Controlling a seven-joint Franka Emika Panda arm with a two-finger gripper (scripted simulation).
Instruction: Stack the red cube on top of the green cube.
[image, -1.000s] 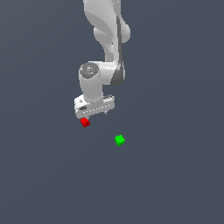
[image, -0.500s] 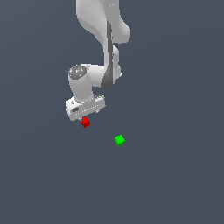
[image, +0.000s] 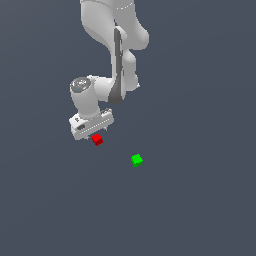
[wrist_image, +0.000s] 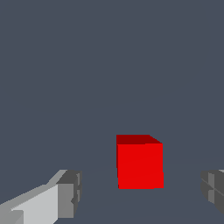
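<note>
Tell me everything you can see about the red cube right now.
The red cube is tiny, plain, bright red and matte, with sharp edges and darker side faces. It sits flat on the grey floor, between the open pincer fingers, touching neither. The green cube lies apart, toward the exterior view's right.

Gripper (image: 91, 134) body hiding all but the tips of its own fingers in the exterior view, wrist view's edge cutting off both fingers (wrist_image: 65, 194), green cube lying out of the wrist view
</note>
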